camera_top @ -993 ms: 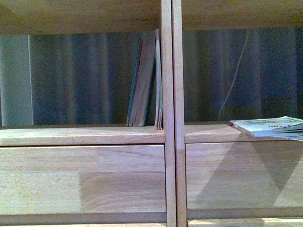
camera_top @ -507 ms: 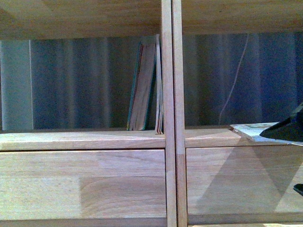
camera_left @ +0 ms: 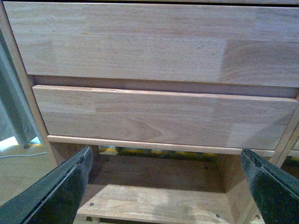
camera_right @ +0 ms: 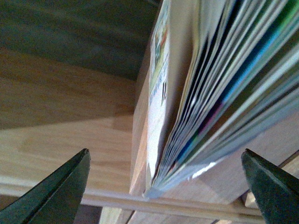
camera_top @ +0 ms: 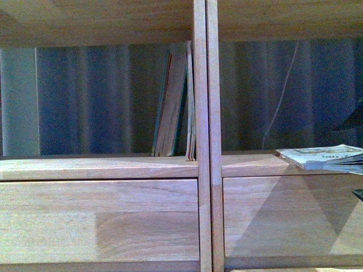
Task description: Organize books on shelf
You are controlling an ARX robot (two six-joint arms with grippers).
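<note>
The light-wood shelf [camera_top: 201,85] fills the front view. Several thin books [camera_top: 173,105] with tan pages and teal or brown covers stand upright in the left compartment against the divider. A white colourful book [camera_top: 323,156] lies flat on the right compartment's board, its edge overhanging. In the right wrist view this book [camera_right: 210,93] shows close up between the spread fingers of my open right gripper [camera_right: 166,186]; it touches neither finger. My left gripper [camera_left: 166,186] is open and empty, facing the drawer fronts [camera_left: 154,46]. A dark bit of the right arm [camera_top: 358,194] shows at the right edge.
Behind the open compartments hangs a dark pleated curtain [camera_top: 91,96] with a thin cord [camera_top: 281,96]. Below the drawers in the left wrist view is a low wooden base board [camera_left: 154,205] and a pale floor [camera_left: 18,163].
Half a second ago a dark part of the right arm covered the flat book's right end in the front view; now it has moved up and to the right, out of the way and the book shows again.
</note>
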